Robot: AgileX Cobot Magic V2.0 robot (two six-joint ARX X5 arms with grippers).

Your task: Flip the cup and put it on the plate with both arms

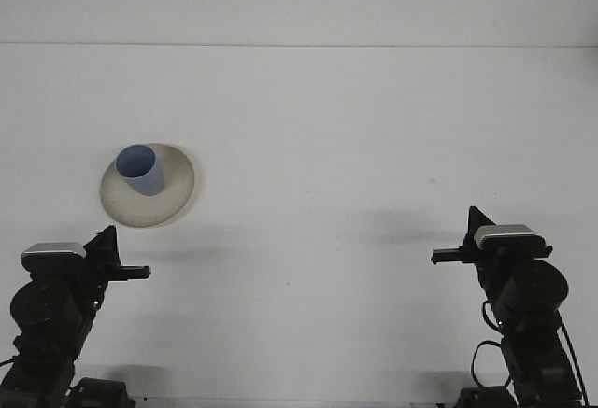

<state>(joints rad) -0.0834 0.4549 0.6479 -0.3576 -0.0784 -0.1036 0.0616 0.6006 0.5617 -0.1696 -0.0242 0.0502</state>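
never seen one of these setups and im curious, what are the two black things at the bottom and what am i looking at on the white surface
This is a single picture from a camera looking forward over a white table, the way the robot faces. The two black shapes at the bottom are the robot's two arms, each ending in a gripper, a pincer made of two fingers. The left gripper is at the lower left, the right gripper at the lower right. Both look closed and neither holds anything.

On the table there is a cream-coloured plate on the left side, a little ahead of the left arm. A blue cup stands on the plate with its opening facing up. Neither gripper touches the cup or plate.
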